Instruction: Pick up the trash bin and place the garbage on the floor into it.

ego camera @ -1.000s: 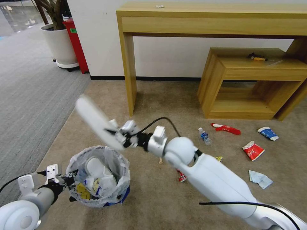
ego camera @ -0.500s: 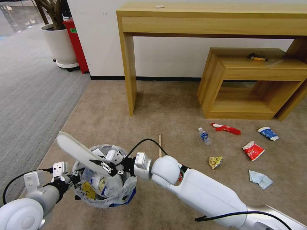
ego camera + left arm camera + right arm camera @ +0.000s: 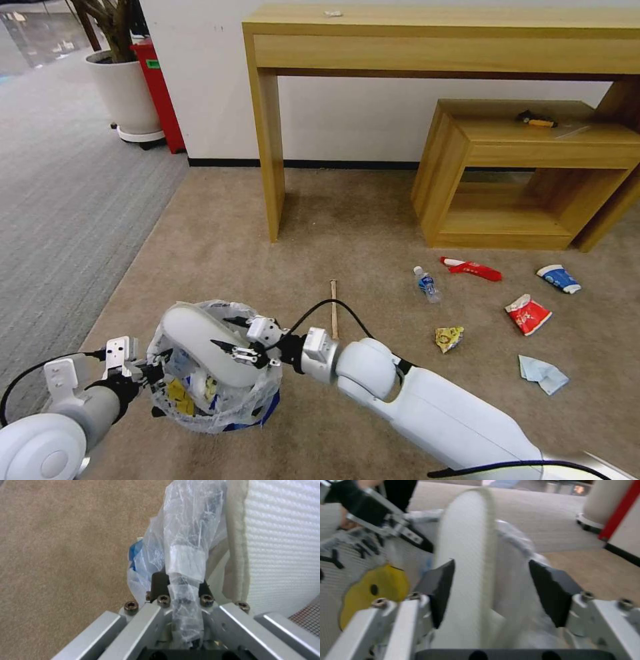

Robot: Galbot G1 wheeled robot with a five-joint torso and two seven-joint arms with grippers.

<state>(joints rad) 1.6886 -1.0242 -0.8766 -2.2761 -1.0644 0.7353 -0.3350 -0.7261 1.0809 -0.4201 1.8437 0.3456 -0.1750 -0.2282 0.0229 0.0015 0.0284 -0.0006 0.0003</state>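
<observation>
The trash bin (image 3: 220, 407), lined with a crinkly bag, stands on the beige floor (image 3: 220, 233) at the near left. My left gripper (image 3: 150, 377) is shut on its rim and bag (image 3: 186, 542). A white slipper (image 3: 200, 340) lies across the bin's mouth. My right gripper (image 3: 233, 337) is open around it, with one pad (image 3: 441, 590) against the slipper (image 3: 466, 555) and the other apart. Garbage lies to the right: a wooden stick (image 3: 333, 310), clear bottle (image 3: 425, 283), red wrapper (image 3: 472, 268), paper cup (image 3: 559, 279), red packet (image 3: 528, 313), yellow wrapper (image 3: 449, 337) and tissue (image 3: 543, 375).
A tall wooden console table (image 3: 440, 40) stands against the back wall, with a low wooden shelf unit (image 3: 527, 173) under its right end. A white plant pot (image 3: 127, 93) and a red box (image 3: 160, 93) stand at the far left, by the grey ribbed carpet (image 3: 60, 200).
My right arm swung the white slipper down from above the carpet onto the bin's mouth, and its jaws have loosened. The left gripper has kept hold of the bin.
</observation>
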